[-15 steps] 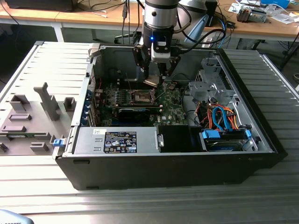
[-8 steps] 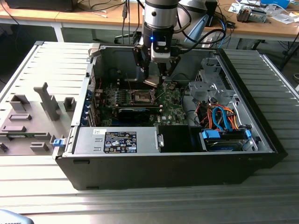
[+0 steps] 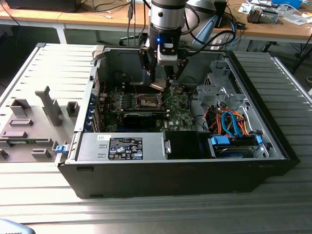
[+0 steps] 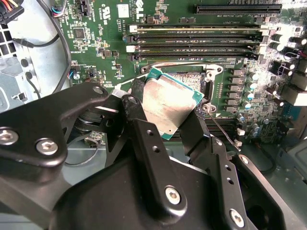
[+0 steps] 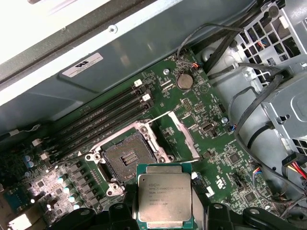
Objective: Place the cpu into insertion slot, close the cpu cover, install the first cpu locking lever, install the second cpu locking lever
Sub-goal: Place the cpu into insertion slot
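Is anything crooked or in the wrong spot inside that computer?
Nothing looks broken. The cpu is out of its place: the gripper holds it by its edges, turned at an angle to the empty socket. The cpu cover stands open.

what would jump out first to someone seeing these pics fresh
The black gripper holds a small square silvery-grey cpu by its edges, above the green motherboard. Near it in the first wrist view lies the empty black socket, its silver-grey metal cover frame swung open. All inside an open black computer case.
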Robot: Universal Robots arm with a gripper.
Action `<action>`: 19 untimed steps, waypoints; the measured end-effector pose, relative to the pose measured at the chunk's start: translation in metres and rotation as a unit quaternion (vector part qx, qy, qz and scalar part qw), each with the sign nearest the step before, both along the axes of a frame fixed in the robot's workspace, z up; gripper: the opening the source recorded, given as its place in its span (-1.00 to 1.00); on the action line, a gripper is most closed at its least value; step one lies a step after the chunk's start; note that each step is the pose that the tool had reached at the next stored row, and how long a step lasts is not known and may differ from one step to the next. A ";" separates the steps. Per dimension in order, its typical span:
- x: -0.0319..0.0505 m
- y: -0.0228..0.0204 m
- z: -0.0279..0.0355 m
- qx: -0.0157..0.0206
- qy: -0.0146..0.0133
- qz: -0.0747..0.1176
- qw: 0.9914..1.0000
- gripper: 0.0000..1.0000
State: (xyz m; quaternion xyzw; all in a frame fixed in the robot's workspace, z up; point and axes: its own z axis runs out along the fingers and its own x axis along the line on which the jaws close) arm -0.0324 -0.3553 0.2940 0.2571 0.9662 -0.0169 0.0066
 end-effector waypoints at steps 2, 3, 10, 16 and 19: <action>0.0000 0.0000 0.0000 0.000 0.000 -0.001 1.000 0.08; 0.0000 0.0000 0.0000 0.000 0.000 -0.001 1.000 0.08; 0.0000 0.0000 -0.0026 0.000 0.000 -0.004 1.000 0.08; 0.0000 0.0000 -0.0029 0.000 0.000 -0.006 1.000 0.08; 0.0000 0.0000 -0.0031 0.000 0.000 -0.008 1.000 0.08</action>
